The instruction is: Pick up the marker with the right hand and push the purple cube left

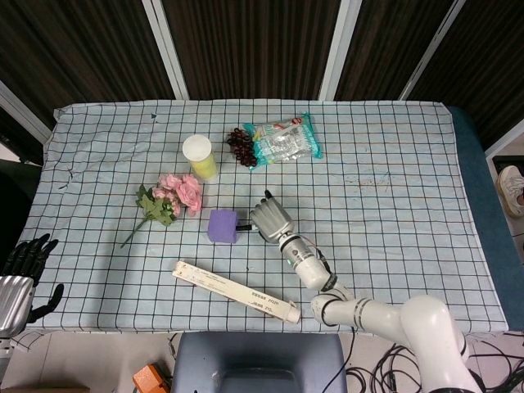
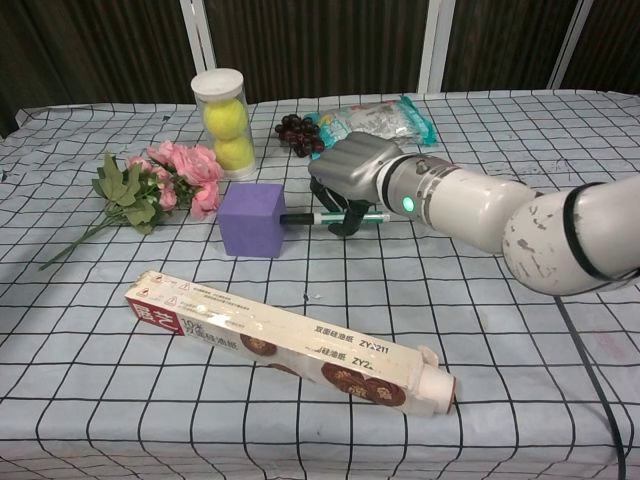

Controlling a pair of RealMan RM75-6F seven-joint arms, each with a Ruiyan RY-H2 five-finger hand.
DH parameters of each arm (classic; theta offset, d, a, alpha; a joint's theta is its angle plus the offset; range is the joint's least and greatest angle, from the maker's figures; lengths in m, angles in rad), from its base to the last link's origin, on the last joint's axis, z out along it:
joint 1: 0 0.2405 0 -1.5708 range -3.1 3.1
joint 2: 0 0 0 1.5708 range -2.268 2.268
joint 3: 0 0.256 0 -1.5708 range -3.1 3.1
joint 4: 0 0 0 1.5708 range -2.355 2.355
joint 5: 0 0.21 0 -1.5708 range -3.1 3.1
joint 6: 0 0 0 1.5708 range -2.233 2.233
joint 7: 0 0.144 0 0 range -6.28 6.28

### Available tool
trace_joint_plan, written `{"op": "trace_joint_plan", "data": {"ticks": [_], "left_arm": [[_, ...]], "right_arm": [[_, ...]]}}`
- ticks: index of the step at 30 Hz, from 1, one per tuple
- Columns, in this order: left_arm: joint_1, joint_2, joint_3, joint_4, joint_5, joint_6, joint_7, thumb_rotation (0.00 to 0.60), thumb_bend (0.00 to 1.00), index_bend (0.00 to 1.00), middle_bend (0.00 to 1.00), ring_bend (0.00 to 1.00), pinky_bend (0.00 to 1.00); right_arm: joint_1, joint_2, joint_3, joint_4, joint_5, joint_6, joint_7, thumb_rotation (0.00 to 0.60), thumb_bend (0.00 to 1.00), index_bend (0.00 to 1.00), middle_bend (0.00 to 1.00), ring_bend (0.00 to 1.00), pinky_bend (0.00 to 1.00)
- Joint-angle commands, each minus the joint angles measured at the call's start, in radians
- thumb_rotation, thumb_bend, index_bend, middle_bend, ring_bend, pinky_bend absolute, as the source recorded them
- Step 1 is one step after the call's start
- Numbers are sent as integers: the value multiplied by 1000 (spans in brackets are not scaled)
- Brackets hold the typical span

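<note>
Fingers (image 2: pixel 345 212) of the right hand (image 2: pixel 352 178) curled down and clenched around a marker (image 2: pixel 335 217), held level just above the cloth. Dark tip of the marker touching the right face of the purple cube (image 2: pixel 251 220), which sits near the middle of the worktop (image 1: pixel 409 205), just right of a bunch of pink flowers (image 2: pixel 160 185). Behind the wrist, a small green light on the pale forearm, reaching in from the near right corner.

Nearer the front edge, a long narrow box (image 2: pixel 290 342) lying at a slant, printed with Chinese characters and "ZY-211"; red patch at its left end, brown round pictures along its side. Farther back, a clear tube of yellow tennis balls (image 2: pixel 224 122) standing upright, a cluster of dark grapes (image 2: pixel 299 133), and beside it a teal and clear snack packet (image 2: pixel 375 120) whose print is too small to read.

Black-and-white checked cloth covering the whole worktop. Open cloth left of the cube only as far as the flowers; wide open stretches across the right half and along the far edge. Left hand (image 1: pixel 23 274) at the near left corner, reaching over the cloth's edge, dark fingers spread apart and holding nothing.
</note>
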Motion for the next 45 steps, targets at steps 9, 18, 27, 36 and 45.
{"op": "trace_joint_plan", "data": {"ticks": [9, 18, 27, 36, 45], "left_arm": [[4, -6, -1, -8, -7, 1, 26, 600, 424, 0, 0, 0, 68], [-7, -17, -2, -23, -5, -16, 63, 600, 423, 0, 0, 0, 68], [-15, -22, -6, -27, -15, -34, 81, 600, 424, 0, 0, 0, 69], [-14, -19, -4, -25, -13, -33, 78, 600, 423, 0, 0, 0, 69], [-2, -22, -3, -23, -4, -6, 87, 600, 424, 0, 0, 0, 69]], "right_arm": [[-103, 183, -83, -161, -47, 81, 48, 600, 516, 880, 595, 462, 317], [-223, 320, -168, -155, -87, 82, 207, 600, 516, 853, 595, 462, 321], [-227, 275, -193, -61, -147, 41, 291, 600, 516, 680, 558, 422, 321], [-257, 357, -187, -203, -114, 81, 233, 600, 516, 314, 370, 307, 259], [-551, 702, -276, -769, -256, 570, 226, 600, 470, 87, 147, 107, 136]]}}
